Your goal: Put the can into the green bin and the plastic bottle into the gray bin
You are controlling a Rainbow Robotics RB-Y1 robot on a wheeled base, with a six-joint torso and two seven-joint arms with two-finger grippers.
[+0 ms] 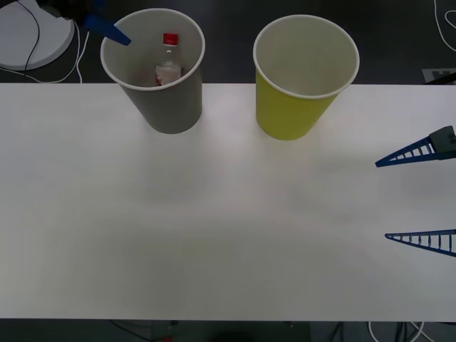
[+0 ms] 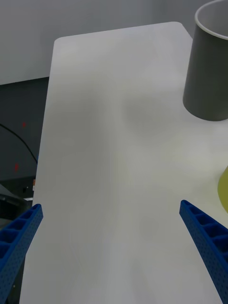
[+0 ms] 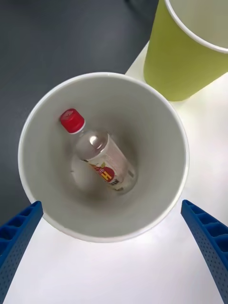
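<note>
The plastic bottle (image 1: 168, 64) (image 3: 102, 159), clear with a red cap, lies tilted inside the gray bin (image 1: 171, 107) (image 3: 156, 99) at the table's far left. The green bin (image 1: 288, 110) (image 3: 180, 61) stands upright to its right, a small gap between them. The can is out of view. My left gripper (image 3: 111, 203) hovers open above the gray bin, one blue finger (image 1: 107, 30) showing at the bin's far-left rim. My right gripper (image 1: 382, 199) (image 2: 110, 205) is open and holds nothing, high over the table's right side, pointing left toward the gray bin (image 2: 206, 71).
The white table (image 1: 214, 235) stretches wide in front of both bins. A white round base (image 1: 28, 35) with black cables sits on the floor beyond the far left corner. More cables lie on the floor past the near right edge.
</note>
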